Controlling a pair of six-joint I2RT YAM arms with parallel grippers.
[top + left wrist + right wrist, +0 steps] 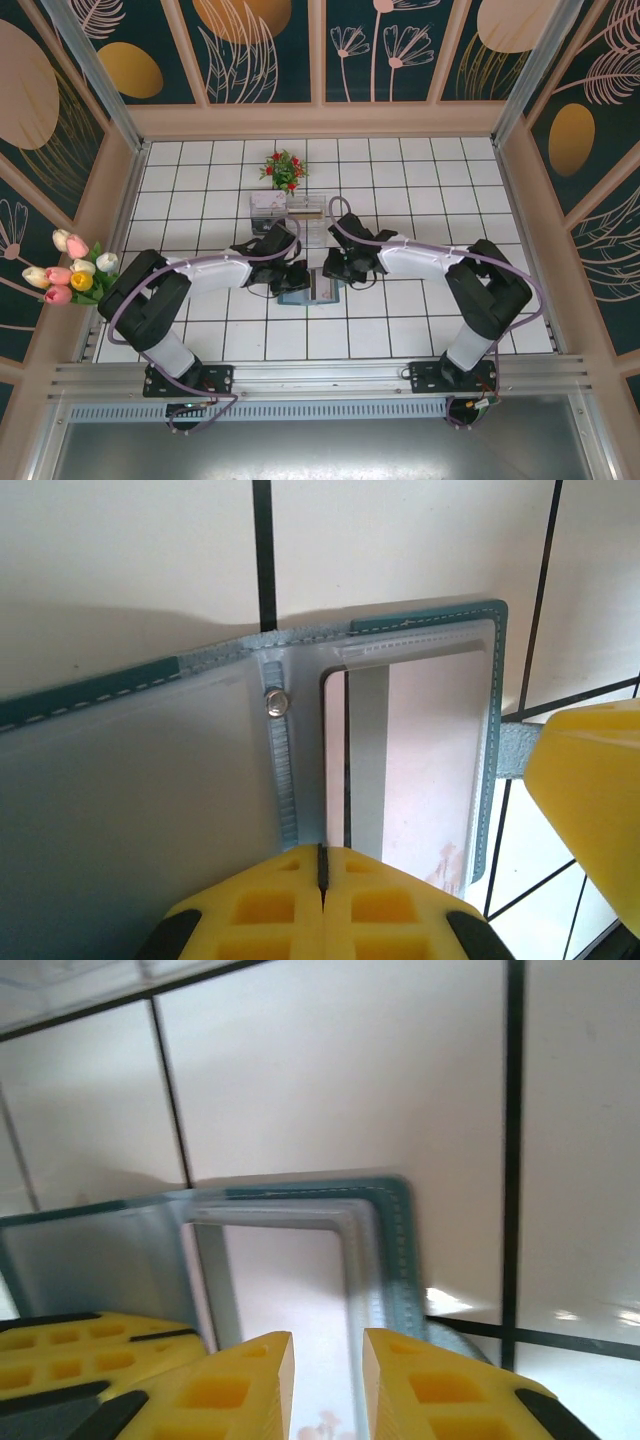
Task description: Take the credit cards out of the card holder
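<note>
Card holder (308, 292) lies open and flat on the tiled table (400, 330), midway between the two arms. A clear pocket takes up its right half. A pale card (430, 750) shows inside, long axis running away from both wrists.

Right gripper (327, 1345) hangs over the far part of that pocket, jaws a narrow slot, nothing visible between them. Left gripper (320, 865) sits about midway along the spine, jaws fully together. I cannot tell whether a leaf is pinched.

My read: the right arm is nearer the card, so it pulls along the pocket's length while the left pins.
</note>
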